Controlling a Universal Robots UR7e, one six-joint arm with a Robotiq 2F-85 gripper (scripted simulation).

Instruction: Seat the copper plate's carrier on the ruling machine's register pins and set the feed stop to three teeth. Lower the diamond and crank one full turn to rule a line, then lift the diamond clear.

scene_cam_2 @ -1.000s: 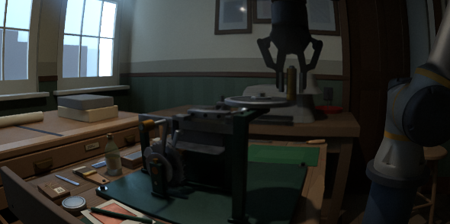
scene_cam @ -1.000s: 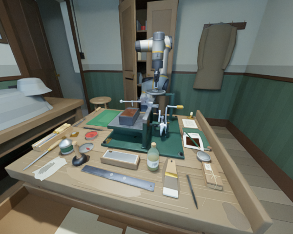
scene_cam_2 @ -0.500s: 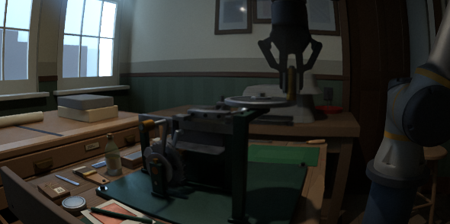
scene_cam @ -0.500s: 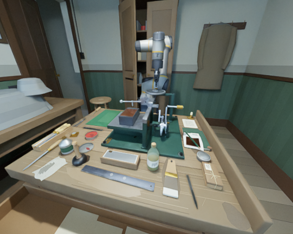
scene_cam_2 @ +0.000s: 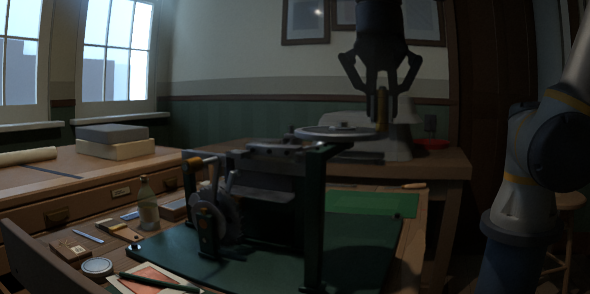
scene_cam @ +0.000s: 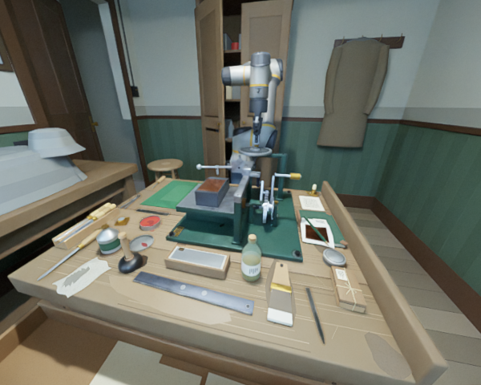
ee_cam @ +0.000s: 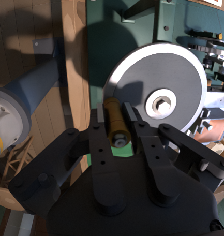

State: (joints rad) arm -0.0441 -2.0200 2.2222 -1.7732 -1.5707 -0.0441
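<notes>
The copper plate's carrier [scene_cam: 212, 190] is a grey block with a copper top, and it sits on the bed of the green ruling machine [scene_cam: 236, 215]. At the top of the machine's post lies a flat grey crank wheel [ee_cam: 159, 85] [scene_cam_2: 337, 133] with an upright brass handle [ee_cam: 116, 120] [scene_cam_2: 381, 108] at its rim, and my gripper [ee_cam: 115, 113] [scene_cam_2: 380, 112] [scene_cam: 256, 134] reaches straight down and is closed around that handle. A second brass-tipped crank [scene_cam: 288, 176] and the toothed feed wheel [scene_cam_2: 215, 217] sit on the machine's side. The diamond is hidden from me.
A glass bottle [scene_cam: 251, 257] stands in front of the machine, beside a boxed stone [scene_cam: 197, 262], a steel rule [scene_cam: 193, 292] and a brush [scene_cam: 280, 298]. Hand tools, tins and a burnisher lie on the left, papers and a raised board on the right.
</notes>
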